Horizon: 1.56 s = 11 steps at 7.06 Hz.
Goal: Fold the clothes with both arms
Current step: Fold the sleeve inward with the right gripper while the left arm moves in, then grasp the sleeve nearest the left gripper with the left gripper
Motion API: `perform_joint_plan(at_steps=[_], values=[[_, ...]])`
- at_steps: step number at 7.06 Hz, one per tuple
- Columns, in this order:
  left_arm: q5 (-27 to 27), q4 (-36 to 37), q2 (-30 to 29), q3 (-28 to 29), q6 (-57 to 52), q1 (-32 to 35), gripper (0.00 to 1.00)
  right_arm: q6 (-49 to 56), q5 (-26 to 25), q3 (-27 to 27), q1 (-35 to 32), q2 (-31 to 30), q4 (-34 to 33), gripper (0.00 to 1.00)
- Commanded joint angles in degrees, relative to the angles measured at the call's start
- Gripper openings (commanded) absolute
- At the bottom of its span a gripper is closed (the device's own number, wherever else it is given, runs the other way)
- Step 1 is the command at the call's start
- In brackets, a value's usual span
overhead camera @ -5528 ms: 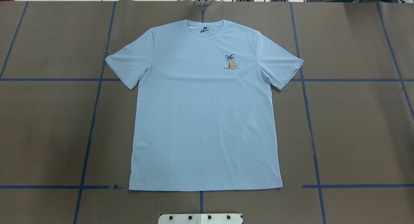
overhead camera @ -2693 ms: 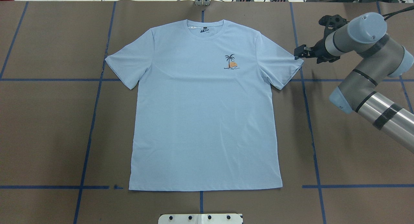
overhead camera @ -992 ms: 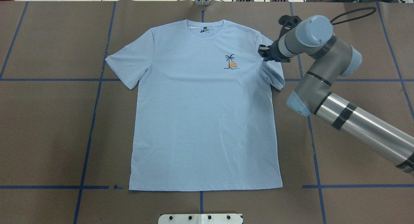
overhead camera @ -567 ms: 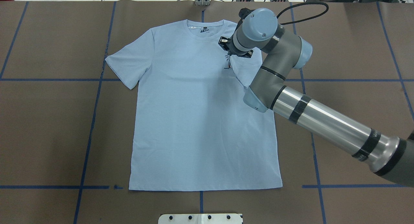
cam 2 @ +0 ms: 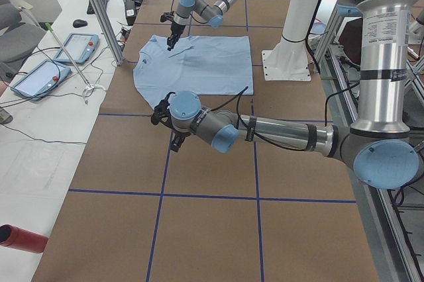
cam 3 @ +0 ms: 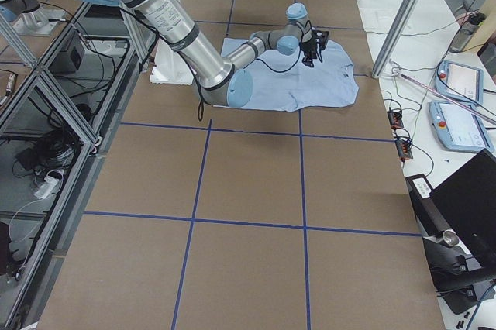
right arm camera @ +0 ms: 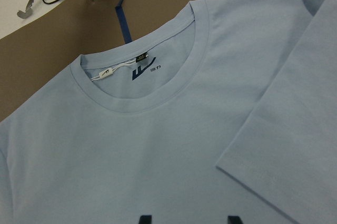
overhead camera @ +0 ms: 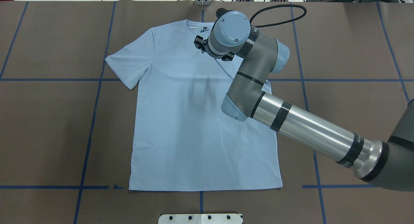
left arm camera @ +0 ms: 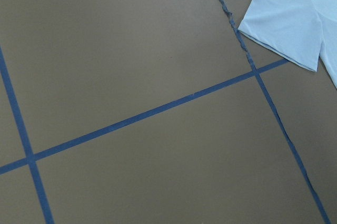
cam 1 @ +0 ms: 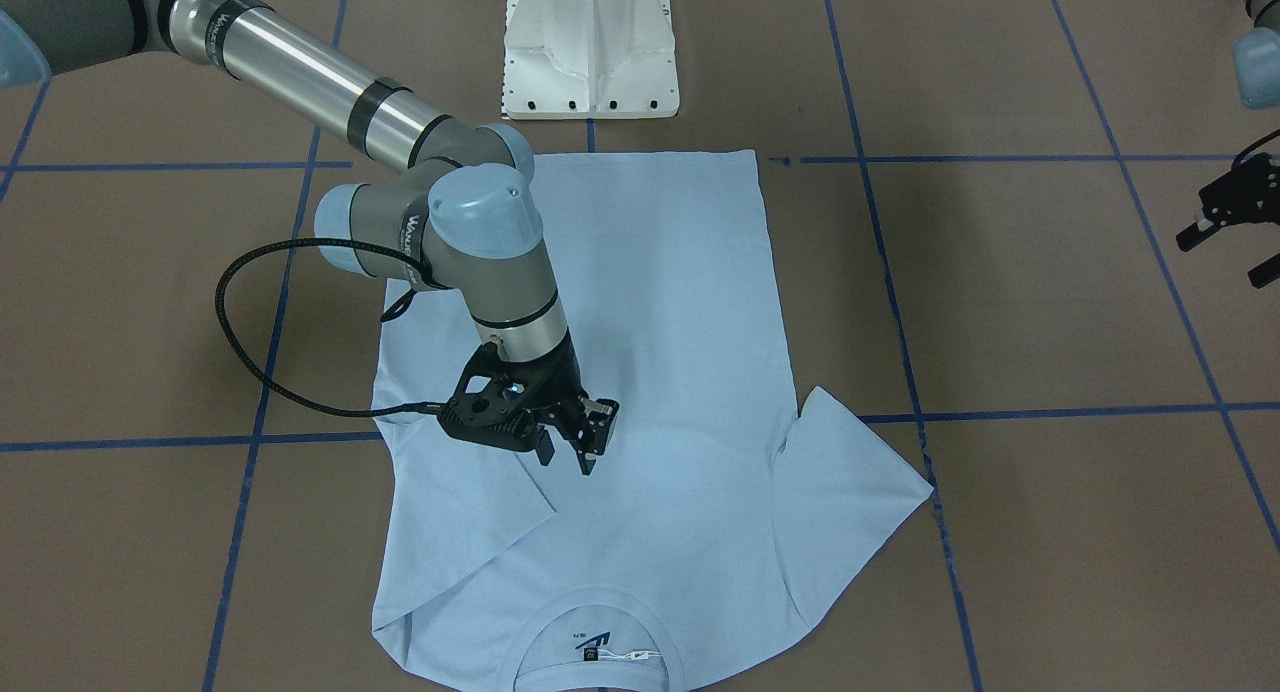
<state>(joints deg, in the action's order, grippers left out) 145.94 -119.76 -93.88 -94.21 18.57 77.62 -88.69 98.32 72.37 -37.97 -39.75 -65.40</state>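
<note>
Seen from the front, the right fingers (cam 1: 592, 447) hang parted and empty over the t-shirt (cam 1: 660, 302), with its folded sleeve (cam 1: 450, 532) at their 7 o'clock. The left fingers (cam 1: 1200, 234), also parted and empty, hover above the desk (cam 1: 1050, 302) at the t-shirt's 3 o'clock.

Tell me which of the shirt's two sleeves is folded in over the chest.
The sleeve on the robot's right, by the right gripper: it lies doubled over the chest of the t-shirt. The left sleeve lies flat, spread outward.
</note>
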Motion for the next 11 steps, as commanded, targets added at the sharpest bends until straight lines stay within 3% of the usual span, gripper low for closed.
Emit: perform_joint_plan(at_steps=[1,2,3,5,6,7,8,11], values=[[-9.9,-2.2,-10.1,4.5,16.8,-9.9,1.0,-0.5,1.3,24.1,2.0,-15.3,-5.5,1.0],[-12.4,-3.5,-13.5,6.6,24.5,-15.3,1.0,-0.4,1.7,35.2,1.8,-25.2,-5.8,1.0],[-14.2,-4.3,-18.0,10.7,31.8,-18.8,1.0,0.2,3.3,42.3,1.2,-32.9,-5.4,1.0],[-25.6,-6.7,-22.7,17.6,39.0,-22.1,0.98,0.3,4.2,46.7,-1.0,-38.2,-4.8,1.0],[-28.7,-8.9,-24.3,21.1,40.4,-22.2,0.92,-0.3,3.5,48.7,-0.9,-39.6,-4.8,1.0],[-29.1,-8.8,-24.6,21.3,43.5,-22.3,0.82,-0.4,3.7,48.9,-0.8,-39.7,-4.8,1.0],[-33.7,-8.8,-25.0,22.1,45.5,-24.3,0.74,-0.4,3.3,48.6,-0.8,-39.9,-4.9,1.0],[-37.5,-9.9,-27.8,27.0,46.8,-27.1,0.67,-0.5,3.2,48.6,-0.6,-40.4,-4.9,1.0]])
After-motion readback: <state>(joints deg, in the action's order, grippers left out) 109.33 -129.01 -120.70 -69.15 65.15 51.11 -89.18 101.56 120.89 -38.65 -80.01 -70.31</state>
